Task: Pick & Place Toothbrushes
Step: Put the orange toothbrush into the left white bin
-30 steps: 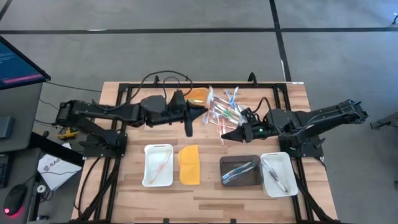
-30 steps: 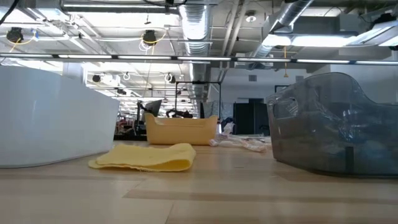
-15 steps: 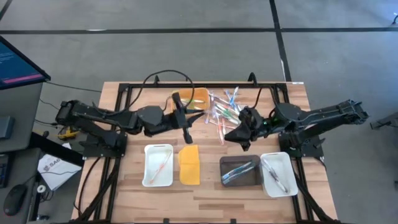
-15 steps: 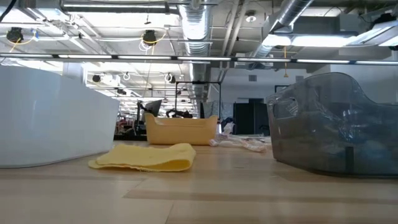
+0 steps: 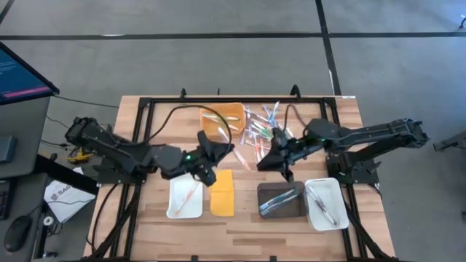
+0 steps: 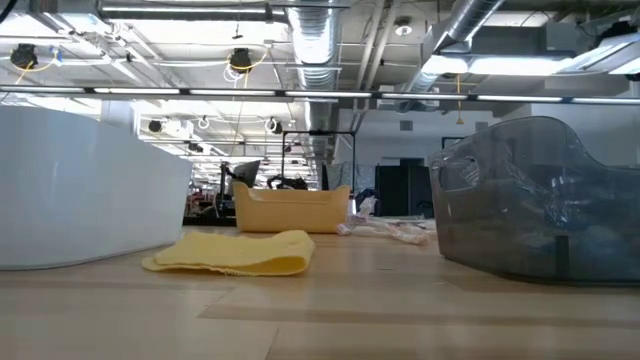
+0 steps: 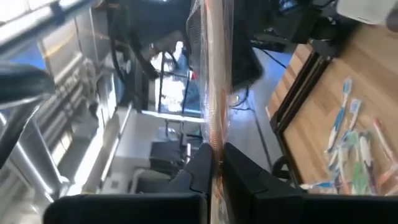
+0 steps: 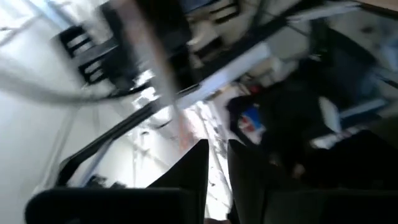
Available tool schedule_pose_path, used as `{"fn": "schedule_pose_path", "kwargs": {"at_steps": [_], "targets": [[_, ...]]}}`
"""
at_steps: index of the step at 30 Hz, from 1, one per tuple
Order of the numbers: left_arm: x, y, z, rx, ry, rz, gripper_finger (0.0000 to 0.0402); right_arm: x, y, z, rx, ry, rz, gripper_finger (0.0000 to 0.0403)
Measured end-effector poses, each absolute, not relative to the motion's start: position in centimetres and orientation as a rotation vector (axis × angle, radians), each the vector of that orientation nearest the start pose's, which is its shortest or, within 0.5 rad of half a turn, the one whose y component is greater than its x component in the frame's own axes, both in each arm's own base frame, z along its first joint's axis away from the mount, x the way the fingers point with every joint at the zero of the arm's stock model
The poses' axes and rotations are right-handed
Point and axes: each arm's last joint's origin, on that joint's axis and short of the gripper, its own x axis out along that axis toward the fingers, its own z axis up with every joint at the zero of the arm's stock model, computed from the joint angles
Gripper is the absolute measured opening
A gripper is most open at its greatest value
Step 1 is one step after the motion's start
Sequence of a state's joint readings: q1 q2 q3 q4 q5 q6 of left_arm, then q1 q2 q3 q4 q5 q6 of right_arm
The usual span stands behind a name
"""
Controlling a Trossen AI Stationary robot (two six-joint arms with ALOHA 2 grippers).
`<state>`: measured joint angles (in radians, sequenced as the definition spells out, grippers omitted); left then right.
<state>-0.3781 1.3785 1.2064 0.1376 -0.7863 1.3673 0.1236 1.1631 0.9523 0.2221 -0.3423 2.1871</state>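
Note:
Loose toothbrushes (image 5: 261, 128) lie in a pile at the table's far middle, also showing in the left wrist view (image 7: 348, 146). My left gripper (image 5: 223, 148) hangs above the gap between the orange tray (image 5: 223, 116) and the yellow cloth (image 5: 222, 192), shut on an orange wrapped toothbrush (image 7: 214, 87). My right gripper (image 5: 262, 163) hovers near the pile's near side, above the dark grey tray (image 5: 282, 201), part open and empty. Neither gripper shows in the low view. My left gripper (image 7: 216, 159) pinches the wrapped orange toothbrush near its middle (image 7: 215, 138) between its two fingers. The fingers lie about level. The stick runs out past the fingertips, lifted clear of the table. My right gripper (image 8: 216, 148) holds nothing between its two fingers; the pinkish stick (image 8: 186, 134) in its view is the toothbrush in my left gripper. The fingers lie about level.
Along the near side stand a white tray (image 5: 185, 193) with a pink toothbrush, the yellow cloth, the dark grey tray with blue ones, and a second white tray (image 5: 325, 204) with clear ones. A black frame (image 5: 240, 100) rims the table.
My left gripper has swung from beside the pile toward the table's near edge and left, rolling about a quarter turn with its toothbrush. My right gripper has stayed nearly in place and rolled, still empty. The pile and trays have not moved.

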Motion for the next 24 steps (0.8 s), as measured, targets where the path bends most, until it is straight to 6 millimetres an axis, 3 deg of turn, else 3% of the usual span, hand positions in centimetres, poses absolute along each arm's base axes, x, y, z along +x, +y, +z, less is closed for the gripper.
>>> {"fn": "schedule_pose_path", "kwargs": {"at_steps": [8,14,19,24], "targets": [[28.8,-11.5,37.7,1.408,0.274,0.273,0.0010,28.3,3.8,33.7,2.122,0.539,0.273,0.0064],[28.2,-12.3,37.6,1.350,0.303,0.322,0.0010,29.4,3.3,33.0,1.969,0.477,0.305,0.0064],[27.9,-12.7,37.4,1.353,0.335,0.333,0.0010,30.3,3.4,31.8,1.995,0.514,0.265,0.0064],[27.9,-12.7,37.3,1.352,0.345,0.338,0.0010,31.3,3.4,31.4,1.964,0.567,0.392,0.0064]]}}
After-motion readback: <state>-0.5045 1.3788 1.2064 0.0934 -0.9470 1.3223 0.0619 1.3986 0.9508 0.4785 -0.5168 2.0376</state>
